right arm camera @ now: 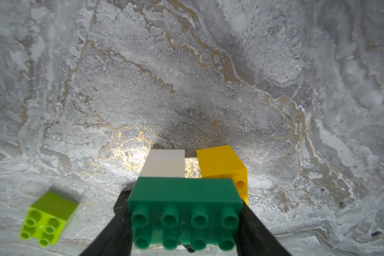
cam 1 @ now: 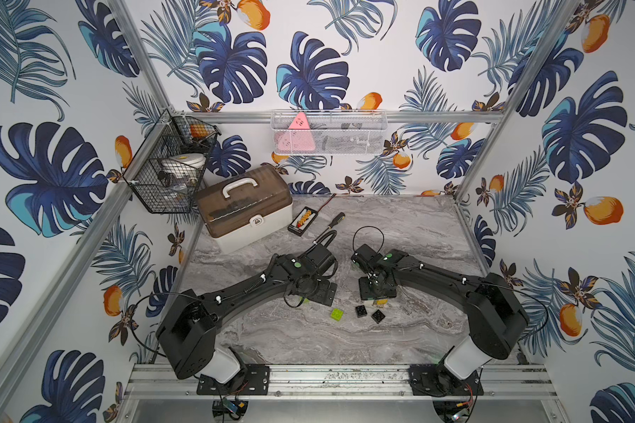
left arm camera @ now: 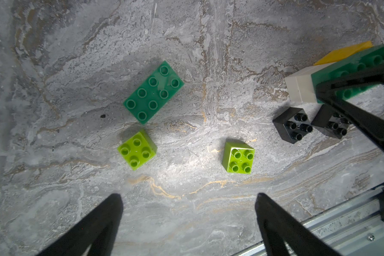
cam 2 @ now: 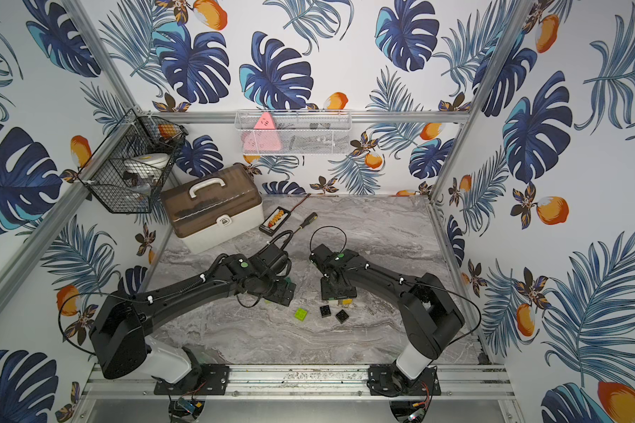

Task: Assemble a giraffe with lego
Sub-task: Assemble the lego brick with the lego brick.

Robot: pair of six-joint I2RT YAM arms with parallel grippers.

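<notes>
Lego [left arm camera: 238, 157] is judged light, stiff and slick-walled, best taken across flat opposite faces, clear of the studs. The started giraffe [left arm camera: 302, 88], a dark-green brick [right arm camera: 184, 195] bridging a white stack [right arm camera: 165, 163] and a yellow stack [right arm camera: 220, 161], stands near-centre on the bench [right arm camera: 208, 66], clamped end to end by the right jaws. The left jaws are held wide apart above a loose dark-green brick [left arm camera: 153, 92] and a lime brick [left arm camera: 136, 149], further left.

The left gripper [cam 2: 280, 292] and right gripper [cam 2: 338, 289] point down at the marble table [cam 2: 382, 234], near each other. A yellow brick [cam 2: 346, 301] peeks out from under the right gripper. Just beside it, toward the arm bases, lie a black brick [cam 2: 325, 311] and a second black brick [cam 2: 342, 316]. A lime brick [cam 2: 301, 314] lies between the grippers, touching neither.
</notes>
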